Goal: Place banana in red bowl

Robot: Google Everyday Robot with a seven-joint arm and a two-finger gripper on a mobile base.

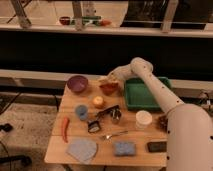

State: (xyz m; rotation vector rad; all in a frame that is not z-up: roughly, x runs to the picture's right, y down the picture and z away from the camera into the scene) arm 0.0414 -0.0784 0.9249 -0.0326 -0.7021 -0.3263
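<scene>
My arm reaches in from the right, over the green tray (146,95), and my pincer (110,78) hangs at the far side of the worktop (135,136), directly above the red bowl (109,89). A pale yellow shape at its tip looks like the banana (103,79). It sits just over the bowl's far rim, close against the pincer. Whether the pincer is clenched on it or released, I cannot tell.

The red bowl stands between the purple bowl (77,83) on its left and the green tray on its right, near both. Just in front of it lies an orange fruit (98,101), and left of that, nearer me, a small blue cup (81,112). A red chilli (64,129) lies along the left edge, with a grey-blue cloth (81,149) at the near left corner. Toward the middle are a metal cup (116,117) and a fork (114,134). A blue sponge (123,148) lies by the near edge, and a white tub (143,120) stands beside my arm.
</scene>
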